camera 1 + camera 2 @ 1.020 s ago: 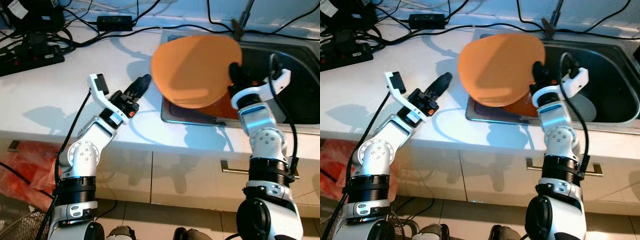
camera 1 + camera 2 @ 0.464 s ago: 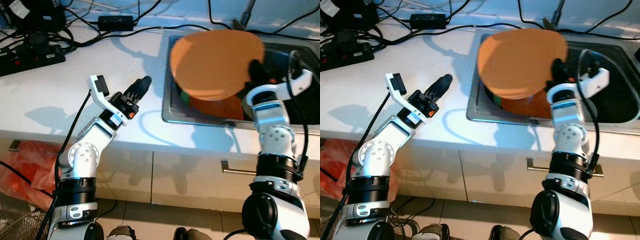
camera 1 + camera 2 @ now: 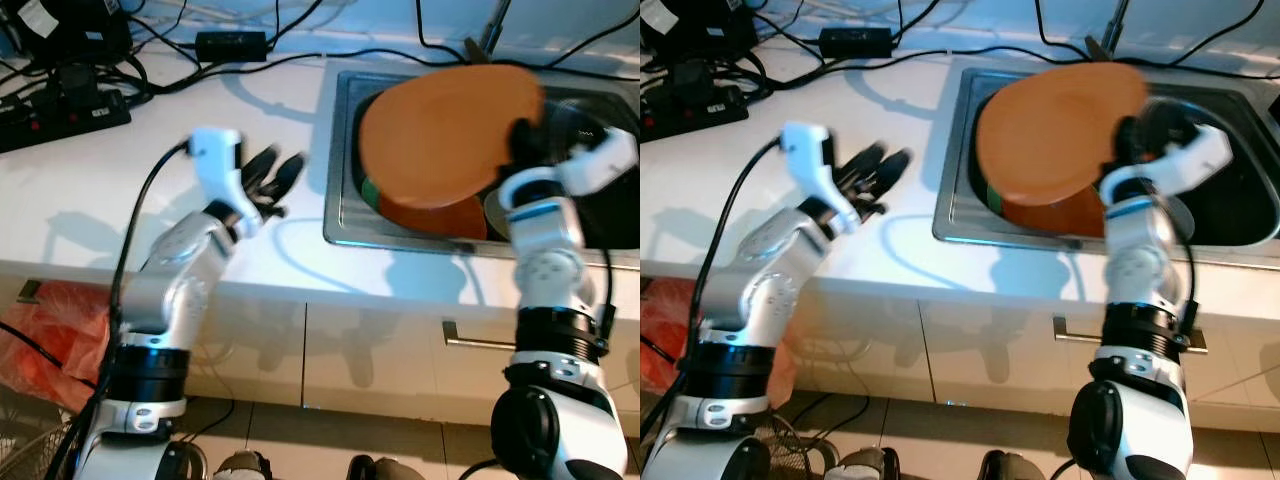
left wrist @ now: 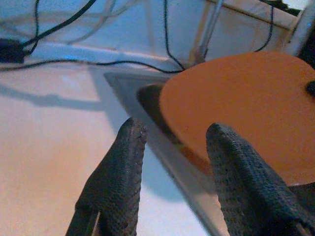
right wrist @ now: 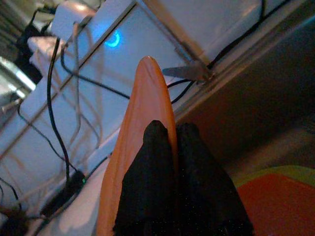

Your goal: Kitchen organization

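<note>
My right gripper [image 3: 519,141] is shut on the rim of a large orange plate [image 3: 440,130], which hangs tilted over the left part of the steel sink [image 3: 334,150]. In the right wrist view both black fingers [image 5: 156,147] clamp the plate's edge [image 5: 142,98]. Under it in the basin lies a second orange dish [image 3: 430,215] with something green [image 3: 370,190] at its left edge. My left gripper [image 3: 280,175] hovers open over the white counter just left of the sink, nothing between its fingers [image 4: 123,162], which point towards the held plate [image 4: 241,113].
Black cables, a power strip [image 3: 62,105] and an adapter [image 3: 230,43] lie along the back of the counter [image 3: 150,150]. The faucet [image 3: 485,40] stands behind the sink. A drawer handle [image 3: 470,340] is below the counter, and a red bag [image 3: 40,330] lies on the floor at left.
My right arm has carried the orange plate to the right, from over the sink's left rim to over the basin. My left wrist has turned upward and its fingers have spread.
</note>
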Controlling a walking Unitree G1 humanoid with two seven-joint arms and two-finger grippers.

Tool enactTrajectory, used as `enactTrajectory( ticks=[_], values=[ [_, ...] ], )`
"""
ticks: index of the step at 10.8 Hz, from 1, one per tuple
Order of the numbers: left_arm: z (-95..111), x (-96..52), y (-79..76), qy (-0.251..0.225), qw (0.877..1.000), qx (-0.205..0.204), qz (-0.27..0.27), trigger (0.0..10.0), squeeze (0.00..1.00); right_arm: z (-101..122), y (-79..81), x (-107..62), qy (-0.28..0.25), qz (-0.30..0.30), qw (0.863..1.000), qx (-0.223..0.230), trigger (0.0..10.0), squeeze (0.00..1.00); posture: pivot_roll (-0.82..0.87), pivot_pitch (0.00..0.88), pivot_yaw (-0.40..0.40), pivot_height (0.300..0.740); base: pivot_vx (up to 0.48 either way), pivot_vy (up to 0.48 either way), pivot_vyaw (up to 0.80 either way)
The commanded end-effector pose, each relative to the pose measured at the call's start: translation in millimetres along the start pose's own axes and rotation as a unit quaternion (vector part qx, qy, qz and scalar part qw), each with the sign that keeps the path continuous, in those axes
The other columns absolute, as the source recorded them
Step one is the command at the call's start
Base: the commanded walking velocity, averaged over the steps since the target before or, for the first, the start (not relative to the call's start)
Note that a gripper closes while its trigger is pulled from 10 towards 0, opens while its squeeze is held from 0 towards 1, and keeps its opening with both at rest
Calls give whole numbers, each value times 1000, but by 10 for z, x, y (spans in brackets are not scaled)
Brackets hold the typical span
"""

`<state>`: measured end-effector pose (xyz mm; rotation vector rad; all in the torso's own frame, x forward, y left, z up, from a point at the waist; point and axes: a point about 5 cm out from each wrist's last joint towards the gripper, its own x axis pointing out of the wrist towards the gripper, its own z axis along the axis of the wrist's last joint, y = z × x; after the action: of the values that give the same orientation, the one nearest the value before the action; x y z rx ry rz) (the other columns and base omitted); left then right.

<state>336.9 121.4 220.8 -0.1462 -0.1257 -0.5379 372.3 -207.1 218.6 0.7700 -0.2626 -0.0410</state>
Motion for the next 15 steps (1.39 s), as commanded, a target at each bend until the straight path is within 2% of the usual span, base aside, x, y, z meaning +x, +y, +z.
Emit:
enactTrajectory(
  ticks=[1,2,3,6,7,8,10,12,13,14,15],
  values=[
    [58,24,-48,-7,1000,30,0,10000,0,72,13,-5,-23,6,998,-51,10000,0,58,113,-11,740,0,0,0],
    [52,28,-60,-7,999,48,4,10000,0,29,45,-13,-21,16,995,-100,10000,0,58,113,-11,740,0,0,0],
    [41,28,-68,-5,998,58,6,10000,0,-10,71,-19,-20,26,991,-128,10000,0,61,115,-13,740,0,0,0],
    [10,12,-86,2,997,79,9,10000,0,-106,119,-24,-10,38,988,-147,10000,0,64,122,-17,740,0,0,0],
    [-14,16,-76,7,996,85,15,10000,0,-179,118,-31,3,41,987,-155,10000,0,63,122,-19,740,0,0,0],
    [-162,15,-13,34,993,102,39,10000,0,-458,65,-89,65,51,975,-207,10000,0,64,123,-19,740,0,0,0],
    [-178,1,15,27,992,102,63,10000,0,-582,98,-152,79,68,971,-217,10000,0,66,125,-21,740,0,0,0],
    [-147,8,80,9,989,111,96,10000,0,-579,126,-133,77,75,969,-221,10000,0,65,123,-22,740,0,0,0],
    [-138,12,106,2,988,111,110,10000,0,-584,127,-133,77,78,969,-222,10000,529,62,123,-21,740,0,0,0],
    [-136,12,122,0,987,110,116,10000,0,-592,127,-138,79,77,969,-220,10000,1000,63,124,-22,740,0,0,0],
    [-149,10,133,2,987,111,120,10000,0,-598,126,-141,80,76,969,-222,10000,1000,63,124,-22,740,0,0,0]
  ],
)
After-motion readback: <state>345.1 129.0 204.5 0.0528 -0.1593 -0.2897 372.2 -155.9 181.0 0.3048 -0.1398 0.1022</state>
